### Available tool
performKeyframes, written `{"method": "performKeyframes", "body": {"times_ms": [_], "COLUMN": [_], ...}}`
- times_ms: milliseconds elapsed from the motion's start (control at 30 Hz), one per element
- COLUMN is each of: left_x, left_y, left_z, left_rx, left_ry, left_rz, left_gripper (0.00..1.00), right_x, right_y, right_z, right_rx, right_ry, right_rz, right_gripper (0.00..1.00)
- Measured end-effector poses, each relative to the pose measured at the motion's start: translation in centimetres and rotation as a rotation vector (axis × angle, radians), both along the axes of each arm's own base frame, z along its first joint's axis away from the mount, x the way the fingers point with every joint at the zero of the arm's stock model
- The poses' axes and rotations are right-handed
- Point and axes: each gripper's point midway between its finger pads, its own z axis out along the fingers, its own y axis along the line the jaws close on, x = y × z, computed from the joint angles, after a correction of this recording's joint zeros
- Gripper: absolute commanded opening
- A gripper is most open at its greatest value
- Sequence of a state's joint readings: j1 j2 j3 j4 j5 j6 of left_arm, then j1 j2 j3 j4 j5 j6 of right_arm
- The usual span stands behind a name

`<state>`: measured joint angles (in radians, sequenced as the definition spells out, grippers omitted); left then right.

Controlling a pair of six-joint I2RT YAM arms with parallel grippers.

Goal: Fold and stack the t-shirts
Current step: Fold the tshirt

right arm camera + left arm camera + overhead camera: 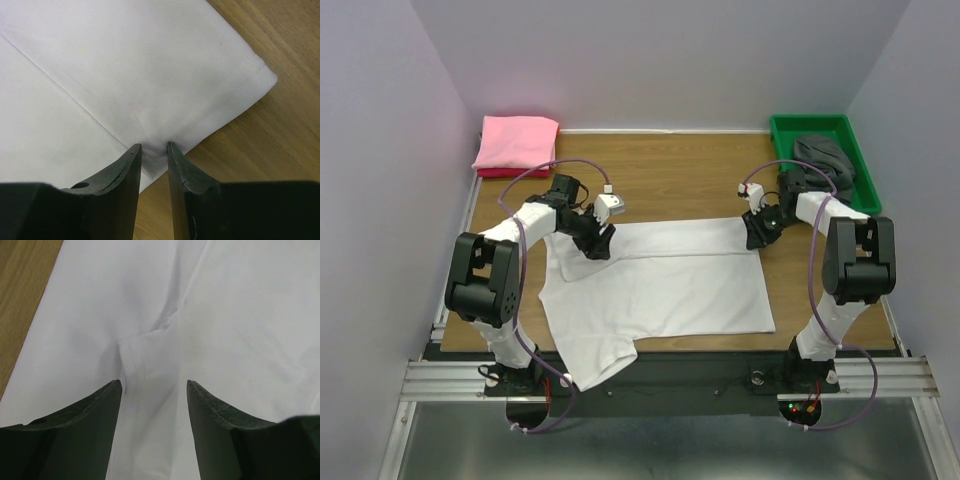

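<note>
A white t-shirt [660,285] lies spread on the wooden table, its top edge folded over and one sleeve hanging off the near edge. My left gripper [600,243] is down on its upper left part. In the left wrist view the gripper [154,382] is open, with a puckered sleeve seam [137,357] of the shirt [225,315] just ahead of the fingers. My right gripper [755,235] is at the shirt's upper right corner. In the right wrist view the gripper [154,146] is pinched on the bunched hem of the shirt [125,65].
A folded pink t-shirt [516,143] lies at the back left corner. A green bin [790,122] at the back right holds a crumpled dark grey shirt [825,158]. Bare wood [260,150] shows to the right of the hem. Grey walls enclose the table.
</note>
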<state>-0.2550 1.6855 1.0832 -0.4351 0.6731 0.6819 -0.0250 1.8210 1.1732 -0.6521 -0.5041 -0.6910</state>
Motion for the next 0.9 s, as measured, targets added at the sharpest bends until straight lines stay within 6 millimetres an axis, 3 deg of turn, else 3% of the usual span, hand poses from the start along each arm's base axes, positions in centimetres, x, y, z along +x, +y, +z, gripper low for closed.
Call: {"method": "performKeyframes", "body": {"times_ms": [100, 167, 267, 367, 500, 533, 633, 800, 900], "left_x": [0.2, 0.3, 0.6, 0.5, -1.6, -2.5, -5.2, -10.0, -11.0], "left_y": [-0.5, -0.7, -0.9, -1.3, -2.5, -3.0, -4.2, -3.7, -2.1], "left_z": [-0.7, -1.2, -1.5, -0.9, 0.5, 1.1, 2.3, 1.4, 1.1], "left_rx": [0.007, 0.012, 0.011, 0.005, 0.006, 0.005, 0.005, 0.077, 0.141], "left_ry": [0.008, 0.013, 0.019, 0.007, -0.017, -0.027, -0.053, -0.007, 0.018], "left_rz": [-0.004, -0.005, -0.009, -0.034, -0.110, -0.138, -0.226, -0.353, -0.366], "left_gripper": [0.66, 0.60, 0.33, 0.12, 0.04, 0.06, 0.32, 0.60, 0.62], "right_x": [0.0, 0.0, 0.0, 0.0, 0.0, 0.0, 0.0, -0.3, -0.4], "right_y": [-0.2, -0.3, -0.4, -0.4, -0.4, -0.4, -0.4, -0.5, -0.6], "right_z": [-0.1, -0.1, -0.1, -0.1, -0.1, -0.1, -0.1, 0.3, 0.6], "right_rx": [-0.012, -0.019, -0.024, -0.025, -0.025, -0.025, -0.025, -0.036, -0.040], "right_ry": [-0.009, -0.013, -0.017, -0.017, -0.016, -0.017, -0.017, -0.016, -0.019], "right_rz": [0.017, 0.025, 0.033, 0.035, 0.035, 0.035, 0.034, 0.032, 0.032], "right_gripper": [0.34, 0.34, 0.35, 0.35, 0.36, 0.36, 0.38, 0.42, 0.43]}}
